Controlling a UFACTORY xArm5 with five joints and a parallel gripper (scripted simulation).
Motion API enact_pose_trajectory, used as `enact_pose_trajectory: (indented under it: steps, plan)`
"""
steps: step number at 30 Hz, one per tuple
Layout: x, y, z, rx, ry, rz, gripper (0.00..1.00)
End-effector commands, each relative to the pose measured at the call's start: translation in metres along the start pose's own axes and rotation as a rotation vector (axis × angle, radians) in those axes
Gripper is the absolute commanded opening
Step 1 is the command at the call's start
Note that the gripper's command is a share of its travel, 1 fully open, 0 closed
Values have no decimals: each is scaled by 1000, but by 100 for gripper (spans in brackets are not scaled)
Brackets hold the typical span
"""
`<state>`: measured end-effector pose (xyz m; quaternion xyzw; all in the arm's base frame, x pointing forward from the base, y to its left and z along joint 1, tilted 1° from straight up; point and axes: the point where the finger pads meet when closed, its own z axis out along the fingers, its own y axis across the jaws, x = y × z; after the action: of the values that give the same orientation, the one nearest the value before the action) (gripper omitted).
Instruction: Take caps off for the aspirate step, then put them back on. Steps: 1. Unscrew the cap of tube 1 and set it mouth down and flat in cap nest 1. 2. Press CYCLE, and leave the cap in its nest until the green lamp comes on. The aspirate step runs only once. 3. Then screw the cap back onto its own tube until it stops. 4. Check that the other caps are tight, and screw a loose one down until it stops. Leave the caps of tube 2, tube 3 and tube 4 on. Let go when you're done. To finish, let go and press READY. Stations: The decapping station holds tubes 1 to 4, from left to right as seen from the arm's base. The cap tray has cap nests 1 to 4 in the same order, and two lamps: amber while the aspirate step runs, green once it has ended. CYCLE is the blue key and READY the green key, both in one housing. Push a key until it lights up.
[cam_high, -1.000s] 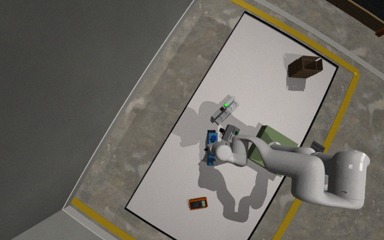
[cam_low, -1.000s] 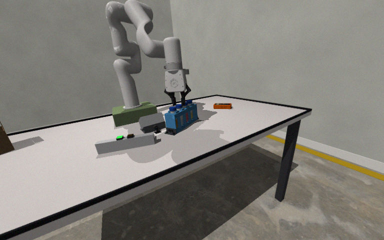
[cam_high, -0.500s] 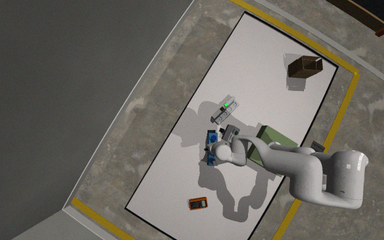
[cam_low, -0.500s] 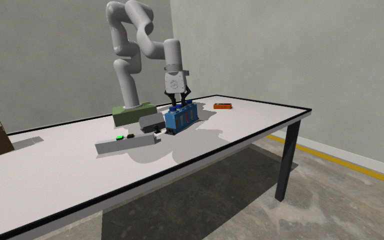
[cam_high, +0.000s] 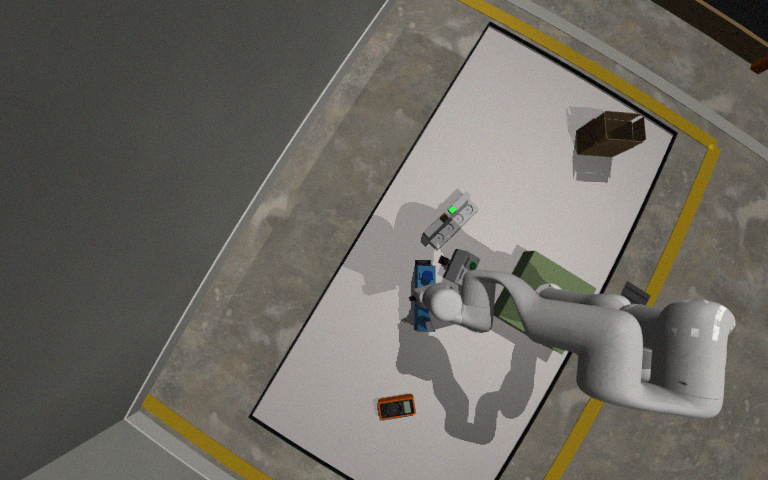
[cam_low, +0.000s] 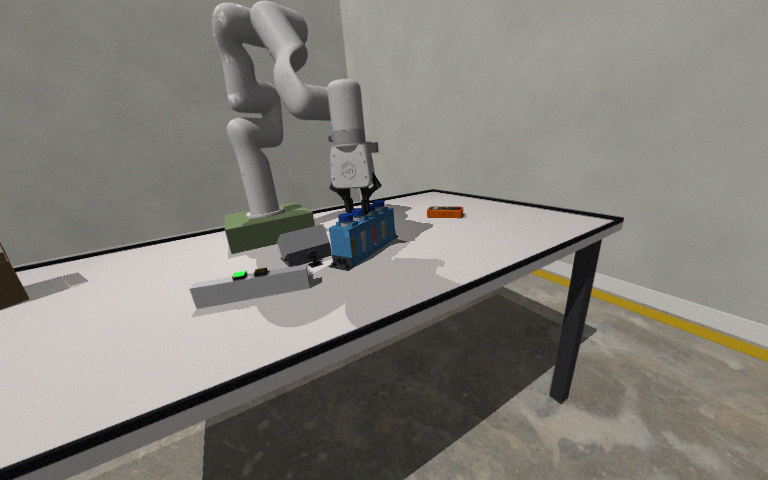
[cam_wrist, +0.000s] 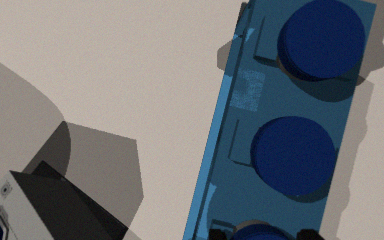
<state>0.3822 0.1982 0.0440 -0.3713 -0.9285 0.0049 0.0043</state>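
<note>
The blue decapping station (cam_low: 362, 237) stands mid-table with dark blue caps on its tubes; it also shows in the wrist view (cam_wrist: 280, 140). My gripper (cam_low: 356, 208) points straight down onto the station. It is over the second cap from the station's near end in the exterior view. In the wrist view the two fingertips flank that blue cap at the bottom edge and press its sides. Two more capped tubes (cam_wrist: 295, 155) lie beyond it. The grey cap tray (cam_low: 249, 285) has its green lamp (cam_low: 239, 275) lit. The grey key housing (cam_low: 303, 243) stands between the tray and the station.
An orange multimeter (cam_low: 445, 211) lies past the station towards the far table end. A brown cardboard box (cam_high: 610, 133) stands at the other end. The arm stands on a green block (cam_low: 267, 225) at the table's rear edge.
</note>
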Motion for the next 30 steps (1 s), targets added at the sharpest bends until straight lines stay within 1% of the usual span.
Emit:
enact_pose_trajectory:
  steps: [1,8,12,14,30]
  plan:
    - [0,1,-1,0,-8,0,0]
    - [0,1,-1,0,-8,0,0]
    - [0,1,-1,-1,-8,80,0]
    - [0,1,-1,-1,-8,80,0]
    - [0,1,-1,-2,-8,380,0]
